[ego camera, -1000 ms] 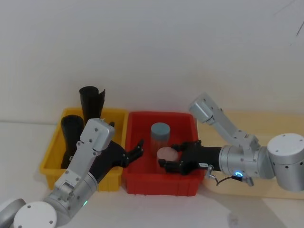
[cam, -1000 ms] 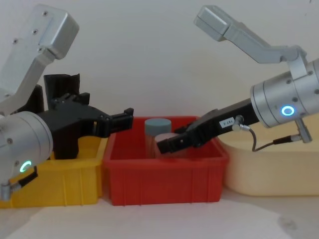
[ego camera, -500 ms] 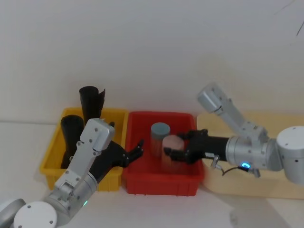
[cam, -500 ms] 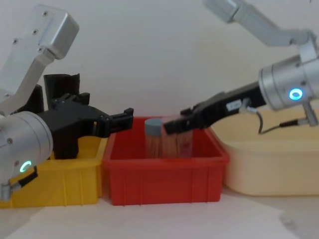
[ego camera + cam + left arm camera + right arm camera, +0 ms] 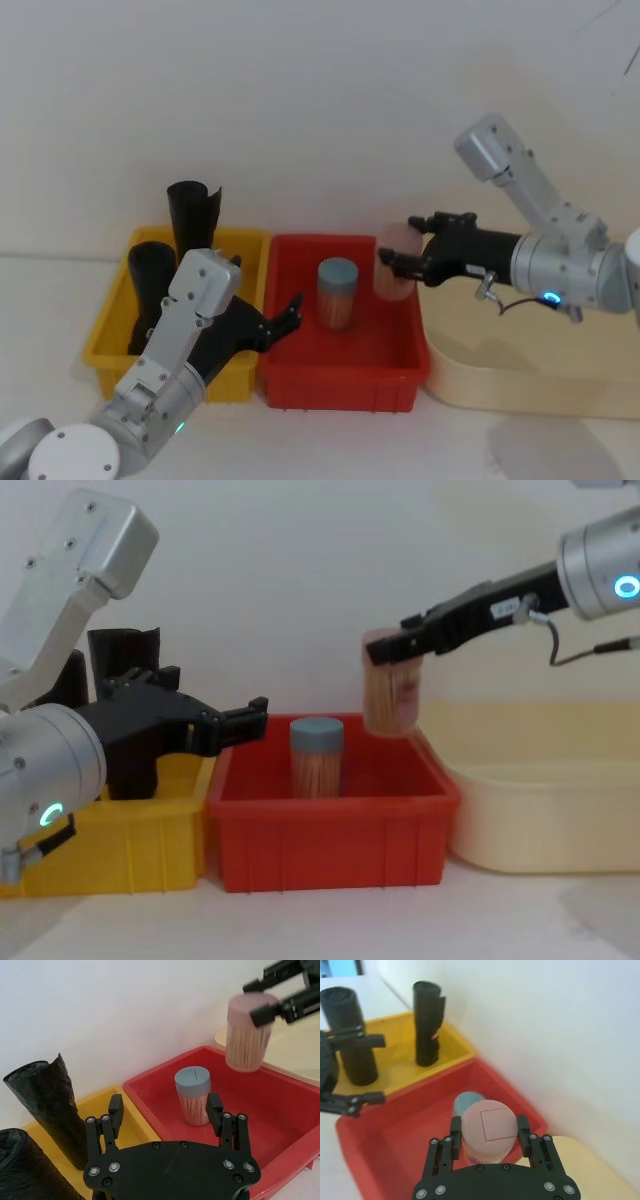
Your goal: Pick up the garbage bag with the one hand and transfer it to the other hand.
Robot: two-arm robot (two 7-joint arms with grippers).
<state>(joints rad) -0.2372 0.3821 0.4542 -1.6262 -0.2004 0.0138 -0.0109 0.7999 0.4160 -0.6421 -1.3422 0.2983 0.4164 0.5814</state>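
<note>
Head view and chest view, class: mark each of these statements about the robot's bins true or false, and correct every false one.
1. The right end effector holds a pink-lidded jar in the air, higher than the red bin rim. True.
2. The garbage bag and the taller black roll both stand in the yellow bin. True.
3. The blue-lidded jar lies on its side in the yellow bin. False: it stands upright in the red bin.
4. The left end effector is shut on the garbage bag. False: it is open and holds nothing.
</note>
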